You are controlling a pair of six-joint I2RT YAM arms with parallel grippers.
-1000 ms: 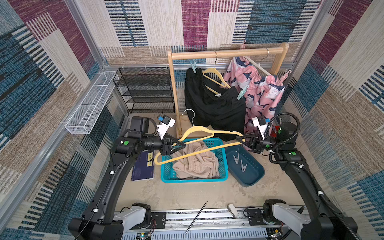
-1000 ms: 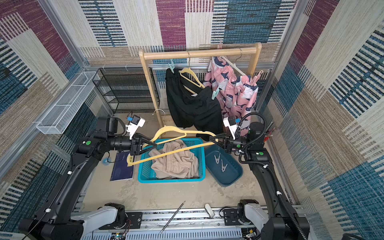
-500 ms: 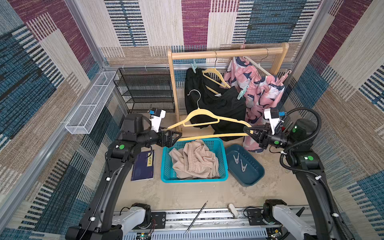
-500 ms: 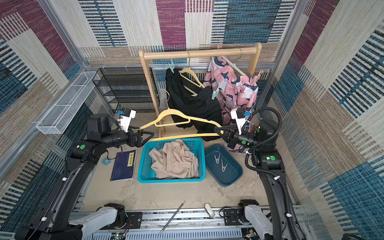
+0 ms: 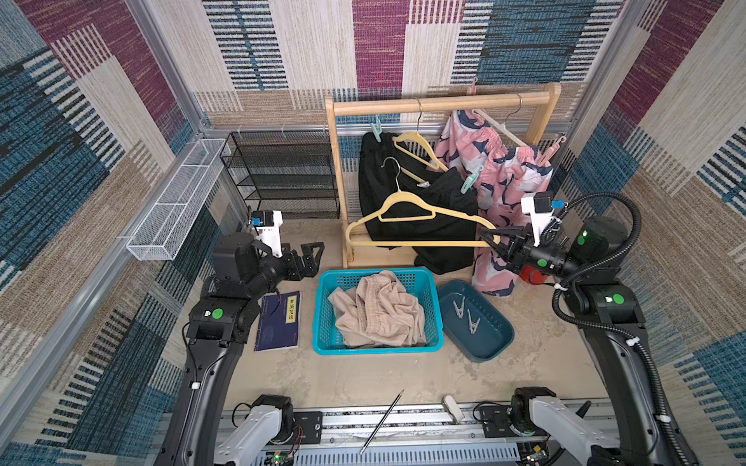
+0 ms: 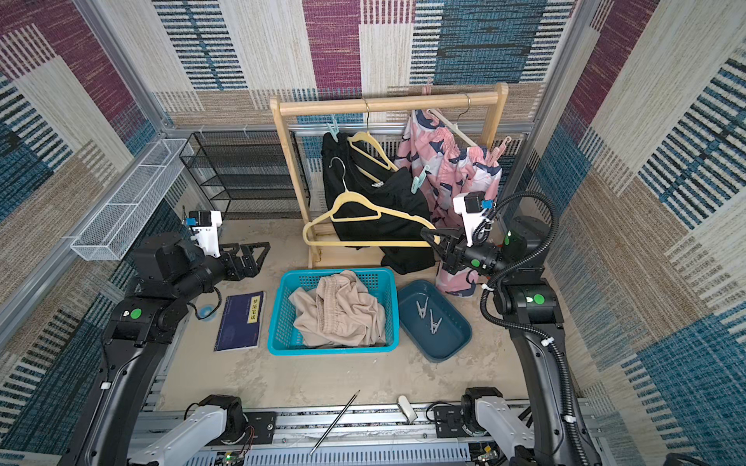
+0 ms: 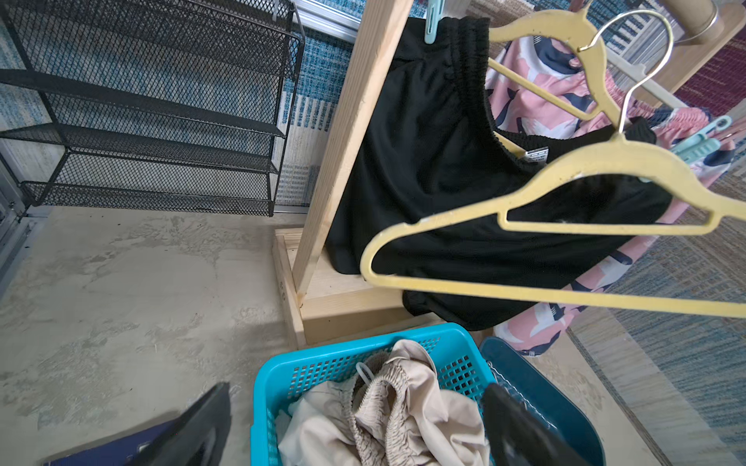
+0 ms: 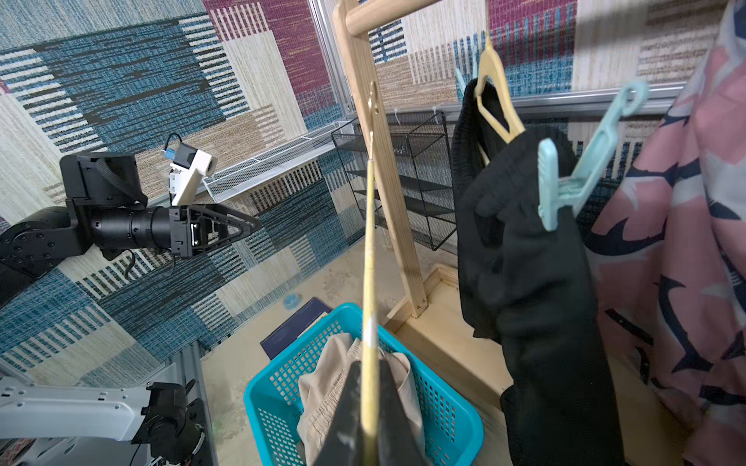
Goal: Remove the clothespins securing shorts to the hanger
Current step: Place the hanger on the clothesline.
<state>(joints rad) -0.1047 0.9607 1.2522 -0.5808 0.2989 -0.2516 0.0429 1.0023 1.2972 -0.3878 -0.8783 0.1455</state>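
A mottled, sandy concrete-look counter (image 5: 363,375) lies between walls (image 5: 302,40) of woven patchwork carpet. On the far wooden rack (image 5: 338,181), mint clothespins (image 5: 470,179) grip crumpled black shorts (image 5: 375,173), partly hidden behind a smooth yellow hanger (image 5: 411,243); pink shorts (image 5: 504,177) hang right, partly behind the right arm (image 5: 605,306). The right fingers (image 8: 347,419) pinch the hanger's end; the left fingers (image 5: 309,247) stand spread, empty. Beige shorts (image 5: 379,314) fill the perforated teal basket (image 5: 321,314).

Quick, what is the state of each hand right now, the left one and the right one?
Left hand: open, holding nothing.
Right hand: closed on one end of the bare yellow hanger.
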